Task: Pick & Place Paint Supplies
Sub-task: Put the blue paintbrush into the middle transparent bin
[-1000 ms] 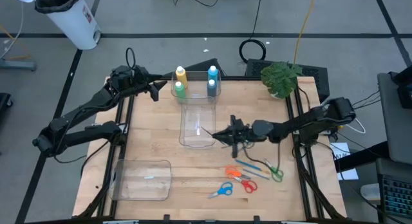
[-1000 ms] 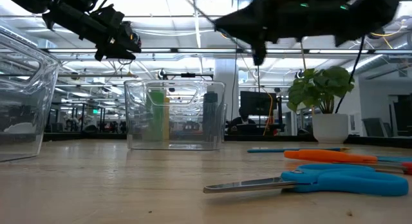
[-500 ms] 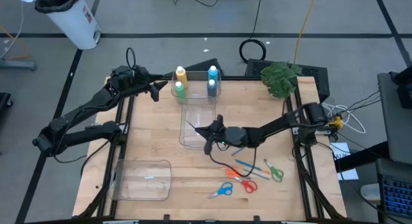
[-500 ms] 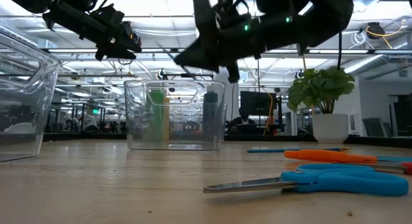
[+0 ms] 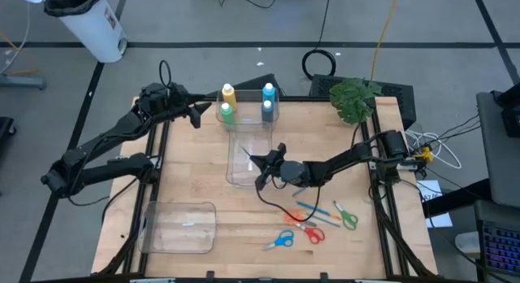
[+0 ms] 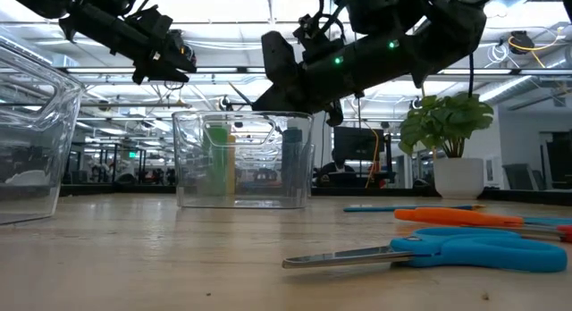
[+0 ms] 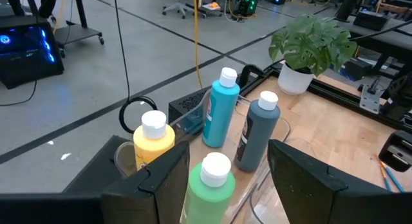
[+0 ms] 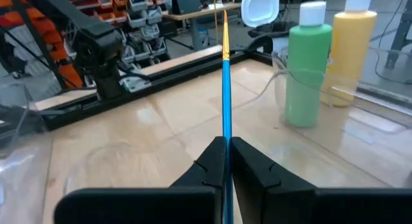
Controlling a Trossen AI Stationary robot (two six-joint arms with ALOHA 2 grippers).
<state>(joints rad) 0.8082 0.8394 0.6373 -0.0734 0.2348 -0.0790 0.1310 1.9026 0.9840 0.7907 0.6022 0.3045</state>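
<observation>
Four white-capped paint bottles stand upright in a clear bin (image 5: 248, 157) at the far side: yellow (image 5: 228, 94), green (image 5: 226, 113), light blue (image 5: 268, 93) and grey-blue (image 5: 266, 110). My right gripper (image 5: 262, 163) hangs over a nearer, empty clear bin, shut on a thin blue-handled brush (image 8: 225, 89). The brush points toward the bottles. My left gripper (image 5: 197, 114) hovers open just left of the green bottle (image 7: 210, 182), apart from it. More brushes (image 5: 313, 211) lie on the table to the right. My right gripper pinches the brush's blue handle (image 8: 225, 135) between its two fingers. The fingers come almost level from the table's right and lie along the brush. Its gold-banded bristle end (image 8: 224, 24) sticks out ahead of them. The brush is lifted clear, above the empty bin.
Blue scissors (image 5: 279, 241), orange scissors (image 5: 305, 227) and green scissors (image 5: 348, 219) lie near the front right. A third clear container (image 5: 180, 228) sits front left. A potted plant (image 5: 355, 97) stands at the far right corner.
My right gripper has carried the brush toward the table's left edge and downward, from beside the empty bin to over it. It has swung round to point more toward the far side. It stays shut on the brush.
</observation>
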